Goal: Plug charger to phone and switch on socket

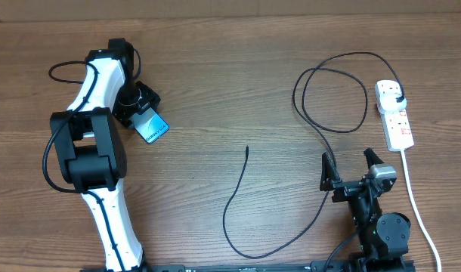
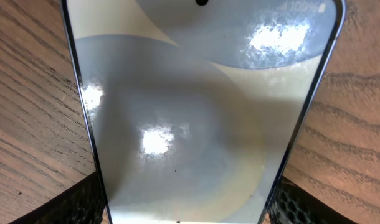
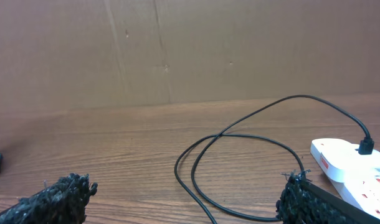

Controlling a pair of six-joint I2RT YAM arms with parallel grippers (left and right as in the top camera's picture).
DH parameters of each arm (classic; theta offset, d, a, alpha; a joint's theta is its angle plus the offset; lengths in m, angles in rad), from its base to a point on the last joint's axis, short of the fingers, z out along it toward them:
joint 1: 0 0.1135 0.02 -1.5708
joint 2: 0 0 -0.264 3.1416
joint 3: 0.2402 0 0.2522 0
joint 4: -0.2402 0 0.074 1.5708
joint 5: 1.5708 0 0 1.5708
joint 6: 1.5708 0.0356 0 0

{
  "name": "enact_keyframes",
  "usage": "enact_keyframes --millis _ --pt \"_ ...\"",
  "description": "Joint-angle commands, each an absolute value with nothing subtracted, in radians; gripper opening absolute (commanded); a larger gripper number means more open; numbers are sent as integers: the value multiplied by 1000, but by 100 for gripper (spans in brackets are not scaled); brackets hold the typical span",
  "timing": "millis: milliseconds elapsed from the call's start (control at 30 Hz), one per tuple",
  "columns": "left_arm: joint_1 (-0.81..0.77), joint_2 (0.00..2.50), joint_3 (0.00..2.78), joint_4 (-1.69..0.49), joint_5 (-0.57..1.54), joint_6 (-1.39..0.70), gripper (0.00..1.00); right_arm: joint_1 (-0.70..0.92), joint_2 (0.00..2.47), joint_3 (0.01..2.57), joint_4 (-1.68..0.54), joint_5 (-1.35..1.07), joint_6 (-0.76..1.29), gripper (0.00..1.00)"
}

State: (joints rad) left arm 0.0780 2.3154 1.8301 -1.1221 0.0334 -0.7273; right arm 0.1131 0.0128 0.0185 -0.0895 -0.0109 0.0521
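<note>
The phone [image 1: 152, 127], its light-blue screen lit, lies at the left of the table and fills the left wrist view [image 2: 190, 112]. My left gripper [image 1: 143, 113] is shut on the phone, one finger on each long edge [image 2: 187, 211]. The charger's black cable [image 1: 225, 215] runs across the table; its connector tip [image 1: 246, 151] lies free mid-table and its black plug [image 1: 397, 97] sits in the white socket strip [image 1: 397, 125]. My right gripper [image 1: 348, 168] is open and empty at the near right, beside the cable loop [image 3: 177, 168] and left of the socket [image 3: 346, 158].
The socket's white cord [image 1: 419, 211] runs along the right side toward the front edge. A brown cardboard wall [image 3: 177, 50] stands behind the wooden table [image 1: 215, 83].
</note>
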Motion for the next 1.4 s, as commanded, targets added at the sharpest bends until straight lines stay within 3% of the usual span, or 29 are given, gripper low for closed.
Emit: enact_keyframes --millis 0,600,1067,1367 --pt "70 2334 1801 -1126 12 -741 5 118 4 8 -84 -1 47 100" --pt "70 2322 1829 -1135 20 -732 4 118 4 8 -84 -1 47 100" --pt "70 2320 2035 -1285 33 -733 4 118 4 8 -84 -1 47 100" --pt "70 2320 2110 -1318 217 -734 4 118 4 8 -84 -1 47 100"
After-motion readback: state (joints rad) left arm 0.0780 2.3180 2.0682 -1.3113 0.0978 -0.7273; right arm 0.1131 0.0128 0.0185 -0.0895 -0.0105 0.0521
